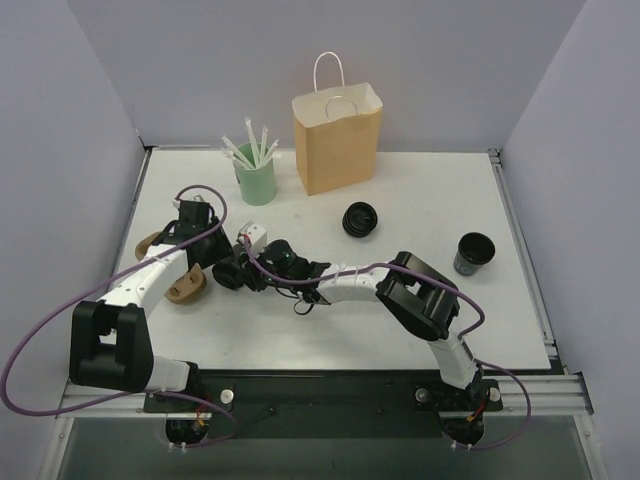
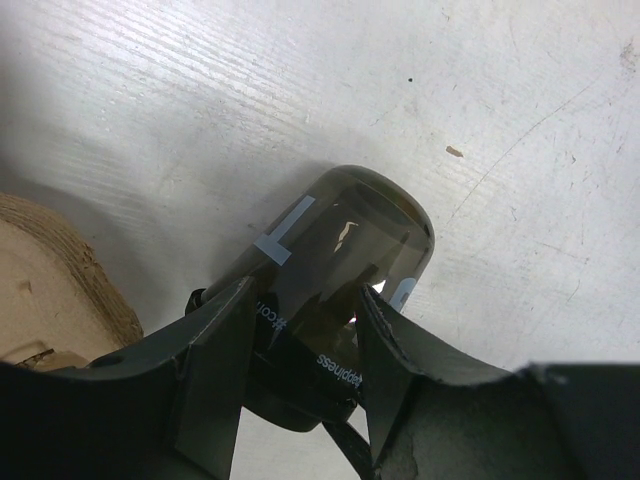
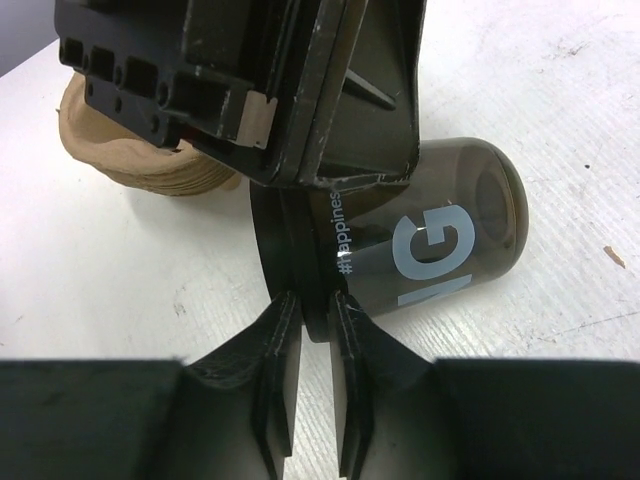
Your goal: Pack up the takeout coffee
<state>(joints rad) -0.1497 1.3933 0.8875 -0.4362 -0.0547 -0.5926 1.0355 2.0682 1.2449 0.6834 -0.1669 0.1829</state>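
The takeout coffee cup [image 1: 232,272] is a dark tapered cup with pale lettering, held on its side above the white table [image 1: 400,320] left of centre. My left gripper [image 2: 305,295] holds the cup's body [image 2: 350,225] near the rim, one finger on each side. My right gripper [image 3: 312,300] reaches in from the right and pinches the edge of the round black lid [image 3: 300,260], which sits at the cup's mouth. In the right wrist view the cup's body [image 3: 450,230] points away to the right, with the left gripper's fingers [image 3: 370,120] above it.
The brown pulp carrier [image 1: 186,286] lies right beside the left gripper. A brown paper bag [image 1: 337,140] stands at the back, with a mint-green cup of straws [image 1: 256,180] to its left. One more black cup and a black lid sit to the right.
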